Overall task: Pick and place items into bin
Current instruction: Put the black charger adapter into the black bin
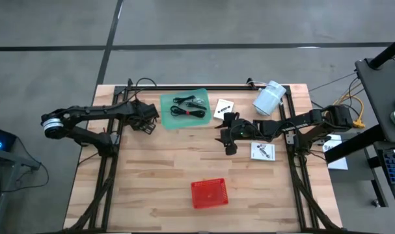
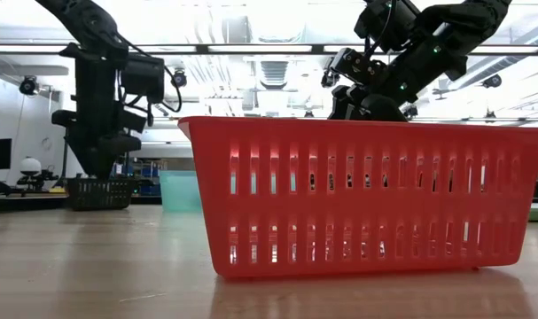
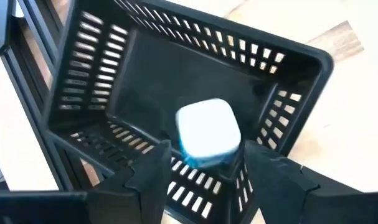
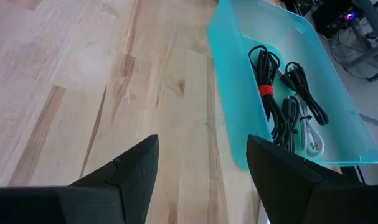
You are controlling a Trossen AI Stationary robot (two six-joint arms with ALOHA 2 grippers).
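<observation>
Left gripper (image 3: 204, 171), over black slotted plastic basket (image 3: 288, 68) at desk's left edge, fingers astride small white rounded block (image 3: 207, 132); grip unclear. Right gripper (image 4: 201, 165) half open, empty, nr teal tray (image 4: 235, 81) w/ black coiled cables (image 4: 269, 93).

Two dark jointed arms, black cabling

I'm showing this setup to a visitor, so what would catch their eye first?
Probably the bright red slotted plastic basket standing alone at the near edge of the wooden table. Next, the translucent teal tray of coiled black cables at the far side, and the left gripper with a white rounded block between its fingers over a black slotted basket.
</observation>
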